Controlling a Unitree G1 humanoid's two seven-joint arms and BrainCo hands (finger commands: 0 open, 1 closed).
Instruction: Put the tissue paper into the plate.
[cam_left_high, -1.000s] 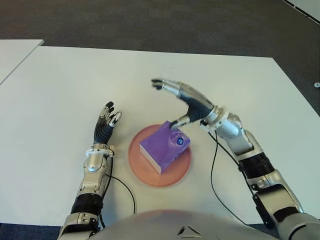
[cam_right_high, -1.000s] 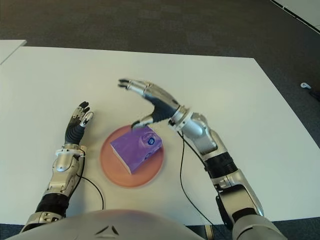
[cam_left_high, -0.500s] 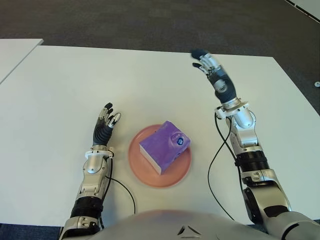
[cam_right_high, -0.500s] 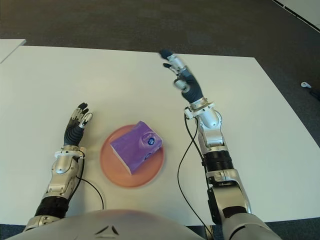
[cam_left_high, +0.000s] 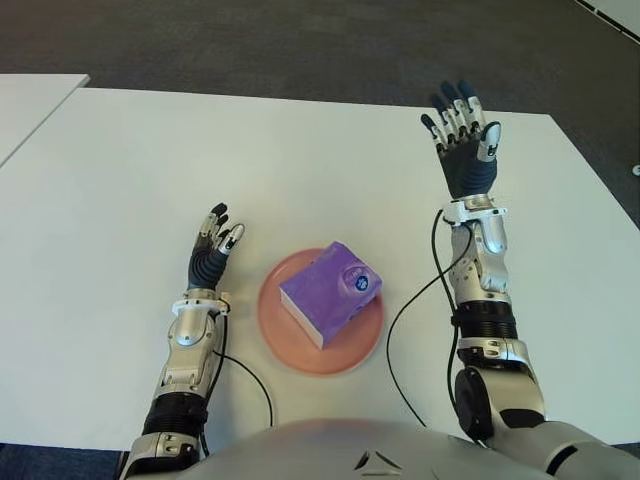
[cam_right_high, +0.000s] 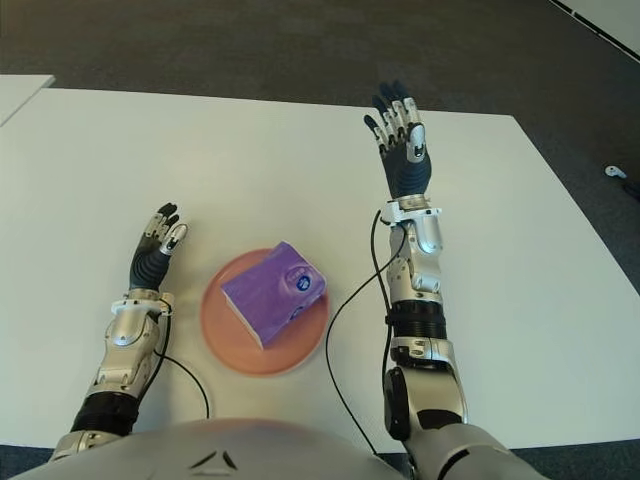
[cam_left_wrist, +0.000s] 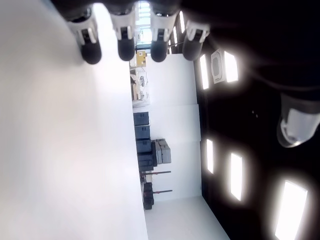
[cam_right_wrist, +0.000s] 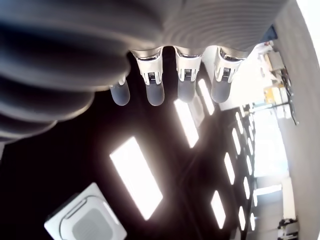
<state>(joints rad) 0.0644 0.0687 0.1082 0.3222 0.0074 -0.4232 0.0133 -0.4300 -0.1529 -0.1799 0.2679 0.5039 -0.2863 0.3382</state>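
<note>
We see a wide white rectangular bench with dark carpet floor beyond its far edge. On the bench, near the middle, sits a round salmon-pink plate, and the purple tissue paper pack lies on it, tilted corner-on, its far and right corners reaching over the rim. So the task's thing is already in the plate; neither hand has it.

Right robot hand is raised to the right of the plate and farther off, well apart from the pack, palm toward the camera, fingers straight and spread, holding nothing; its wrist view shows only fingertips against ceiling lights. Left robot hand shows just left of the plate, fingers extended and relaxed, nothing in it.

Step in hand, we judge: placement done, retreat after release. Next move calls for little: bring the right arm back to a rest pose without clipping the pack or the cable trailing by the plate.

Versus a second ago: the right hand was over the pack's far corner with its thumb near or on it; half a second ago it was already lifted and swinging out right; now it stands upright, farther right. Pack, plate and left hand have not shifted.
</note>
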